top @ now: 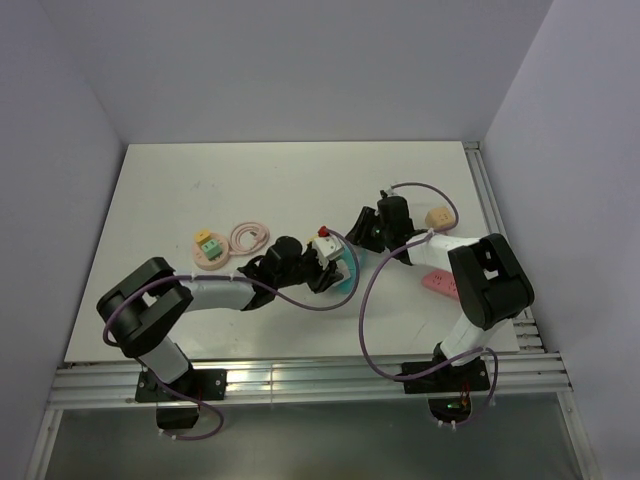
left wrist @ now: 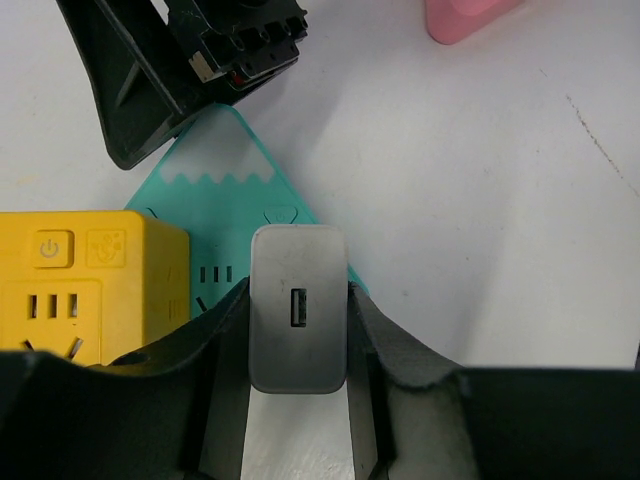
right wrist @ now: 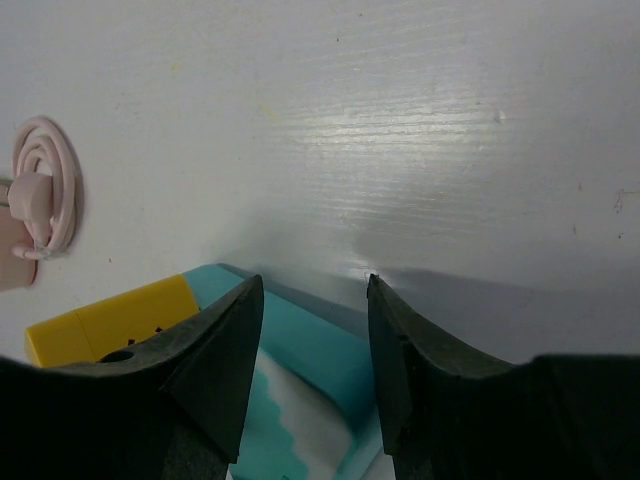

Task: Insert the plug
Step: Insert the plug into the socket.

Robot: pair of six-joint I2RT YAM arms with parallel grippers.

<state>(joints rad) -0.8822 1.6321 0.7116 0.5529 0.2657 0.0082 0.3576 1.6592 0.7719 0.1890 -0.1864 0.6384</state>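
Clamping a white USB block (left wrist: 298,262) in our left claw (left wrist: 299,305), we see the plug (top: 213,247) lying far frame-left (left arm nearer); right claw (right wrist: 310,300) stands apart.

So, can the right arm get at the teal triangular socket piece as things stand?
Probably yes: the right pincer hangs open at one corner of the teal socket piece, with nothing between. The left pincer, shut on a pale USB block, crowds only the other end.
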